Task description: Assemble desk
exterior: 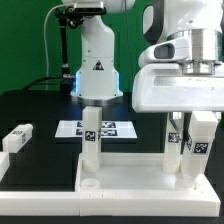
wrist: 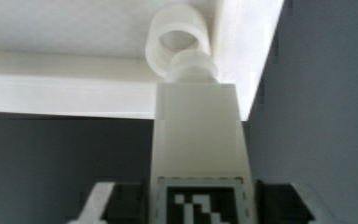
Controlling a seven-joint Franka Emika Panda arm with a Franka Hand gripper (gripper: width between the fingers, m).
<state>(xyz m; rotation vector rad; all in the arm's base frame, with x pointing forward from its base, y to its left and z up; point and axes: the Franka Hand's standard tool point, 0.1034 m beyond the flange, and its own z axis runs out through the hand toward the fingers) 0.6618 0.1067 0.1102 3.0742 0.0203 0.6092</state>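
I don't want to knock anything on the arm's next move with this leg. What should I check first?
1. Gripper closed on the held leg: ok.
2. Held leg upright over the desk top: no, tilted.
3. Held leg's tip seated in its hole: cannot tell.
4. Standing leg upright on the desk top: ok.
5. Loose leg lying away from the arm: ok.

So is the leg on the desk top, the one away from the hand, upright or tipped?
Upright: the leg stands vertical on the desk top, its tag facing the exterior view.
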